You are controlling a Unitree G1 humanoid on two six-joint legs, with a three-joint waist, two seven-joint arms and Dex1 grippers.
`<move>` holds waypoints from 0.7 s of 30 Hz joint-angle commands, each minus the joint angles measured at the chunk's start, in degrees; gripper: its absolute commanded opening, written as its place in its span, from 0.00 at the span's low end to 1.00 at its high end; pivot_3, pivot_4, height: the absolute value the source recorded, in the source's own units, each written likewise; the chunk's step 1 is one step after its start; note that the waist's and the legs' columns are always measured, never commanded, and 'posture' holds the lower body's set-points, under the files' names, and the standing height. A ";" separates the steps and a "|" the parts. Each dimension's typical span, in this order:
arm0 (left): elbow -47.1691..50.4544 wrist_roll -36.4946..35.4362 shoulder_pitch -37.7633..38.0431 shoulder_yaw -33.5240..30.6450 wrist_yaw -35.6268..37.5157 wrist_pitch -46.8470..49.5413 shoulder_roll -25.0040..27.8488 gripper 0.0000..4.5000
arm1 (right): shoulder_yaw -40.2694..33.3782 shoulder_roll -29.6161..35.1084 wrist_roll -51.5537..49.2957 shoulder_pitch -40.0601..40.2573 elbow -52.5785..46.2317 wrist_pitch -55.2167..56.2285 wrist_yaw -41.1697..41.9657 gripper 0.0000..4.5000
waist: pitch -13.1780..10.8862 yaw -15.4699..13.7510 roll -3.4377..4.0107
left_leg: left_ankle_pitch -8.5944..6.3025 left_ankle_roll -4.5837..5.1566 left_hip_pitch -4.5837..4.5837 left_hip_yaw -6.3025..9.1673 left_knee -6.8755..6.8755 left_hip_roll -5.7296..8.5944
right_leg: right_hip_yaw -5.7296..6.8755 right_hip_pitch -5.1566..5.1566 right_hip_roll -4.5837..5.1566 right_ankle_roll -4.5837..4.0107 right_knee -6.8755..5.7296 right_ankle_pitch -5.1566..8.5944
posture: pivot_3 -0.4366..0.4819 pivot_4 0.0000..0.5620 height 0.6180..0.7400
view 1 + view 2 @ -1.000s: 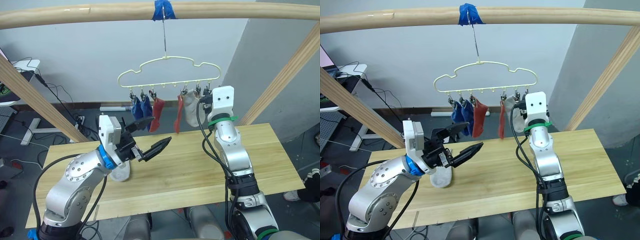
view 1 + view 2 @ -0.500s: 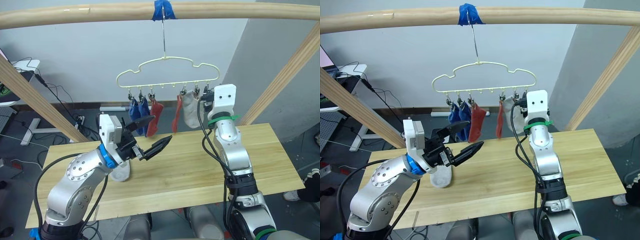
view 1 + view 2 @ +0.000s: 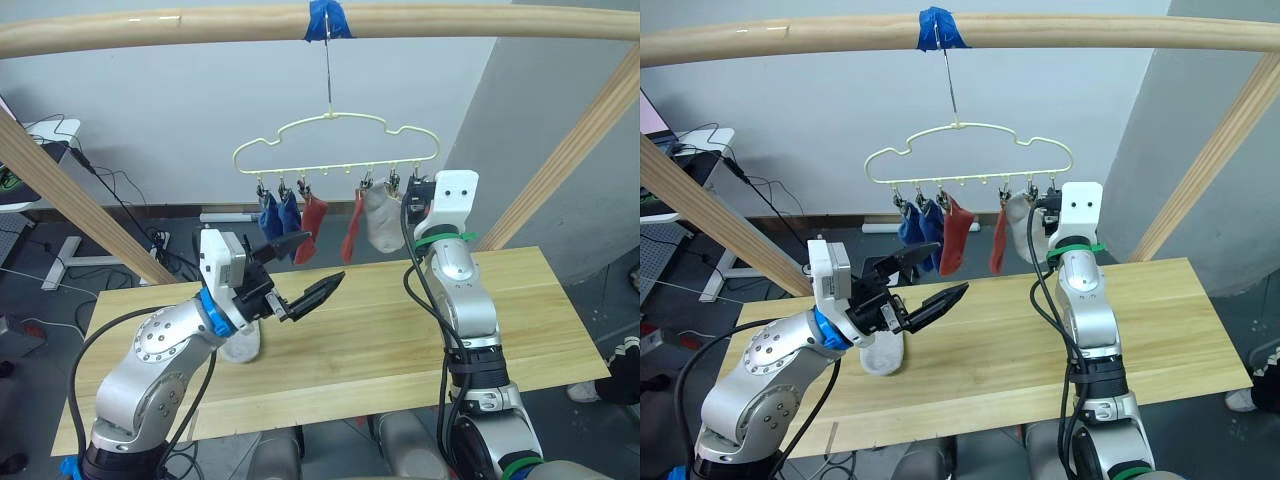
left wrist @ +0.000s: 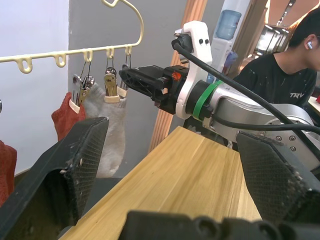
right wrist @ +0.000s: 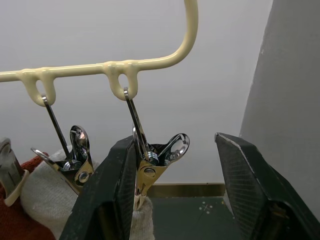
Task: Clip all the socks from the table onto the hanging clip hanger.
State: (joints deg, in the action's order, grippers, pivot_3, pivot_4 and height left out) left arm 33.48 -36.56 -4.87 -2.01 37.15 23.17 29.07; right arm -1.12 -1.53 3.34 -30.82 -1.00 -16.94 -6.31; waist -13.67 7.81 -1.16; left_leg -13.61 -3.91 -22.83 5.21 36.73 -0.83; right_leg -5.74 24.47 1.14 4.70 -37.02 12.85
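The pale-yellow clip hanger (image 3: 335, 140) hangs by its hook from the top pole. Two blue socks (image 3: 275, 214), two rust-red socks (image 3: 312, 213) and one light grey sock (image 3: 380, 220) hang from its clips. Another grey sock (image 3: 240, 346) lies on the table (image 3: 540, 320), below and behind my left gripper (image 3: 322, 258). That gripper is open and empty, held above the table's left half. My right gripper (image 5: 172, 140) is raised at the hanger's right end. It is open, with a silver clip (image 5: 155, 160) between its fingers, close to one of them.
Round wooden frame poles run overhead (image 3: 150, 30) and slant down on the left (image 3: 70, 200) and right (image 3: 580, 150). Blue tape (image 3: 327, 18) holds the hook. A person in a black shirt (image 4: 280, 75) sits beyond the table's right end.
The hanger and its socks have swung slightly to the left and back. My right gripper has turned a little at the end clip. The left arm has barely moved.
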 commanded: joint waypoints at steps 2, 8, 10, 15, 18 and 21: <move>2.18 0.48 0.14 0.13 0.60 -1.54 -0.12 1.00 | -0.71 -0.76 -1.15 -1.26 -1.32 0.33 -0.37 0.56 | 0.00 0.00 0.00 | 0.00 0.00 0.00 0.00 0.00 0.00 | 0.00 0.00 0.00 0.00 0.00 0.00 | 0.40 0.34 1.00; 2.27 0.83 0.50 0.20 0.70 -1.77 -0.14 1.00 | -0.91 -0.87 -1.22 -1.29 -1.32 0.65 -0.40 0.44 | 0.00 0.00 0.00 | 0.00 0.00 0.00 0.00 0.00 0.00 | 0.00 0.00 0.00 0.00 0.00 0.00 | 0.40 0.35 1.00; 2.30 0.91 0.58 0.20 0.72 -1.80 -0.18 1.00 | -0.95 -0.90 -1.22 -1.30 -1.33 0.69 -0.42 0.29 | 0.00 0.00 0.00 | 0.00 0.00 0.00 0.00 0.00 0.00 | 0.00 0.00 0.00 0.00 0.00 0.00 | 0.40 0.35 1.00; 2.33 1.30 0.80 0.11 0.70 -1.90 -0.40 1.00 | -0.92 -0.93 -0.87 -1.35 -1.30 0.57 -0.58 0.06 | 0.00 -0.01 0.00 | 0.00 0.00 0.00 0.00 0.00 0.00 | 0.00 0.00 0.00 0.00 0.00 0.00 | 0.40 0.35 1.00; 2.46 1.37 0.96 0.14 0.74 -1.89 -0.55 1.00 | -0.89 -0.95 -0.81 -1.33 -1.39 0.49 -0.56 0.06 | 0.00 -0.01 0.00 | 0.00 0.00 0.00 0.00 0.00 0.00 | 0.00 0.00 0.00 0.00 0.00 0.00 | 0.40 0.35 1.00; 2.54 1.50 1.19 0.24 0.83 -1.94 -0.65 1.00 | -0.85 -0.94 -0.77 -1.24 -1.45 0.40 -0.53 0.06 | 0.00 -0.01 0.00 | 0.00 0.00 0.00 0.00 0.00 0.00 | 0.00 0.00 0.00 0.00 0.00 0.00 | 0.40 0.35 1.00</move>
State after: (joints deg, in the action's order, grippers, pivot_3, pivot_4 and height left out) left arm 33.48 -35.16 -4.00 -1.93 37.82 22.74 28.79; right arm -1.68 -2.35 2.94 -30.94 -1.00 -16.98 -6.38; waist -13.67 7.80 -1.16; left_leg -13.61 -3.91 -22.83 5.21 36.73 -0.83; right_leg -5.73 24.47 1.14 4.70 -37.01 12.85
